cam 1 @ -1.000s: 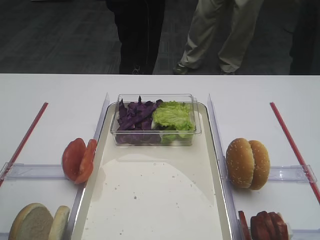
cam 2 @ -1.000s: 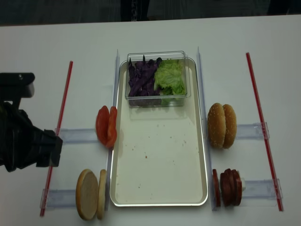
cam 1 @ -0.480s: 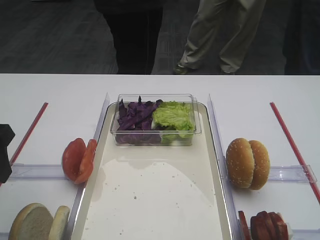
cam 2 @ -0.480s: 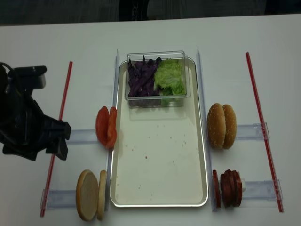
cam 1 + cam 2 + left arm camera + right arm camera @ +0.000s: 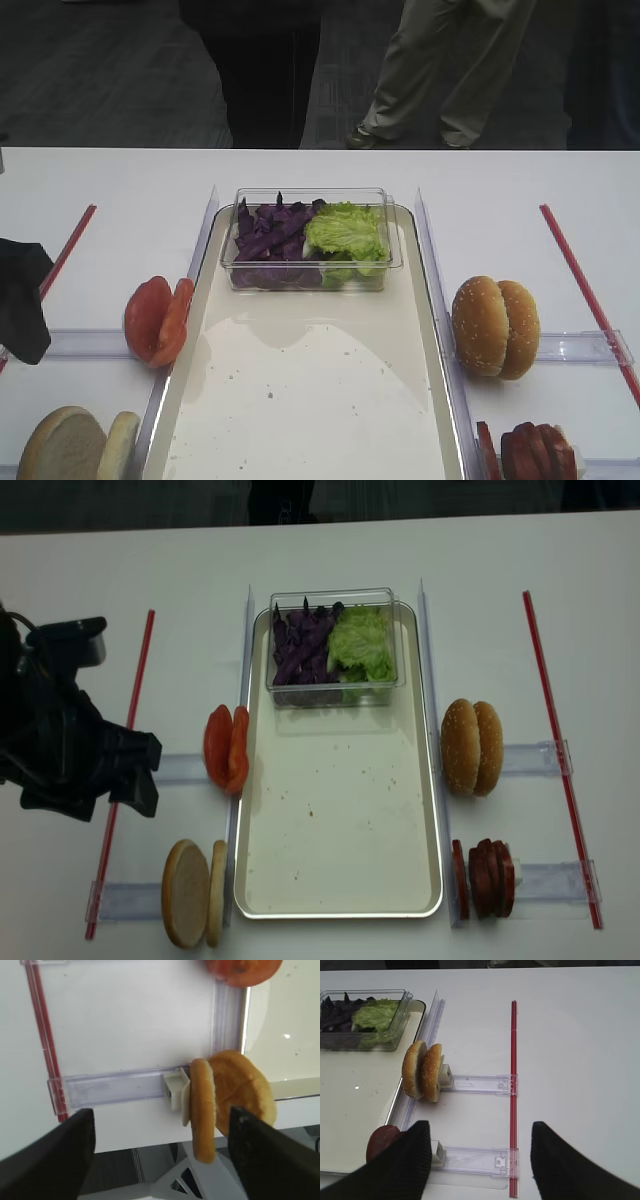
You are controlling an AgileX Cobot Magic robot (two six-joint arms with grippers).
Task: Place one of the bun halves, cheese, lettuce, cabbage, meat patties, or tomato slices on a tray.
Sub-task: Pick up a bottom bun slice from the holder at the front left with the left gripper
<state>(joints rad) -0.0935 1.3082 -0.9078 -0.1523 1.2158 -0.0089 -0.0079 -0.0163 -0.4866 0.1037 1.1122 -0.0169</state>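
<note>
The bun halves point(image 5: 192, 893) are stood on edge left of the tray point(image 5: 340, 905), near corner, nothing held. The left gripper point(image 5: 135, 773) is hung spread wide over the table beside the tomato slices point(image 5: 227, 749). The right gripper point(image 5: 480, 1160) is gaping too, back from the patties point(image 5: 382, 1139).

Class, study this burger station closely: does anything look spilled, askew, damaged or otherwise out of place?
Nothing serious stands out. The tray carries scattered crumbs on its otherwise bare surface. The clear tub of cabbage and lettuce sits at its far end. Bun halves, tomato slices and meat patties stand upright in their holders.
</note>
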